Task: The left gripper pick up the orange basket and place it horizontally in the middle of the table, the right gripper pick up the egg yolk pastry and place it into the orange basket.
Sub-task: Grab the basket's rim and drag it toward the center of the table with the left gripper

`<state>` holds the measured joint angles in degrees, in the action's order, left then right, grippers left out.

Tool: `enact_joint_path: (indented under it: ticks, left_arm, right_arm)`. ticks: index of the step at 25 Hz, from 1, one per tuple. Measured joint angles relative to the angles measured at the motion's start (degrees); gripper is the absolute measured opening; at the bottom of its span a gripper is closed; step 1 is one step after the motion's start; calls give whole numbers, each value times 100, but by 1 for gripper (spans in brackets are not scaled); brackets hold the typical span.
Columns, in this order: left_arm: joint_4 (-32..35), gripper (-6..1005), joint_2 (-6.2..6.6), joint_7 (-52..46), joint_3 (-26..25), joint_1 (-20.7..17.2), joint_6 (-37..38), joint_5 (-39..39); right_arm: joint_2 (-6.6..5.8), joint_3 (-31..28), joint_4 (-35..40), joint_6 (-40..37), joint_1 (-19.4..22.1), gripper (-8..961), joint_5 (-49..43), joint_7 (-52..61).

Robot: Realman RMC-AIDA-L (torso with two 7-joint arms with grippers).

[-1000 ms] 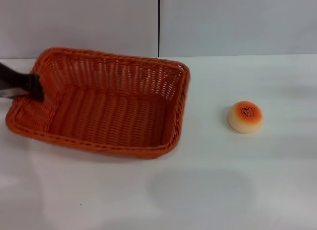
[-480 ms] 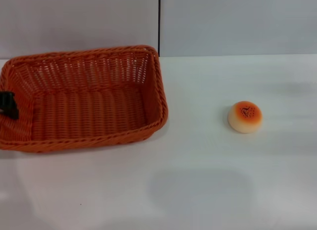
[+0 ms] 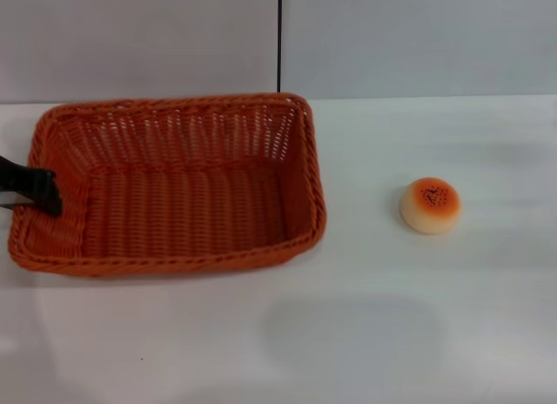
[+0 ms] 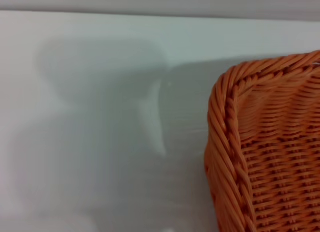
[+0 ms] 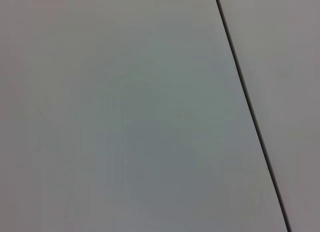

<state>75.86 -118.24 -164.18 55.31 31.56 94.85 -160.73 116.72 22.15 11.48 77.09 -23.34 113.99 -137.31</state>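
Observation:
The orange basket [image 3: 174, 105] lies on the white table [image 3: 374, 326], left of centre, with its long side running left to right and its inside empty. At the basket's left rim, my left gripper [image 3: 39, 191] shows as a black claw shut on the weave, reaching in from the left edge of the head view. A corner of the basket [image 4: 265, 142] shows at the right of the left wrist view. To the basket's right, apart from it, sits the egg yolk pastry [image 3: 430, 205], a small round bun with a glazed orange top. My right gripper is out of view.
A grey wall with a dark vertical seam [image 3: 279, 38] stands behind the table. The right wrist view holds only a plain grey surface with the dark seam [image 5: 250, 117]. Bare tabletop lies in front of the basket and around the pastry.
The basket has swung from a skewed pose to lying square, sliding left and then back to the right with the left gripper on its rim. The pastry has not moved.

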Motion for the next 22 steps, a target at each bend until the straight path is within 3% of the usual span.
enact_joint_path:
  ticks: [22]
  left_arm:
    - [-279, 125, 5, -55, -61, -154, -73, 587]
  right_arm:
    - [8, 1, 29, 53, 122, 674, 0, 11]
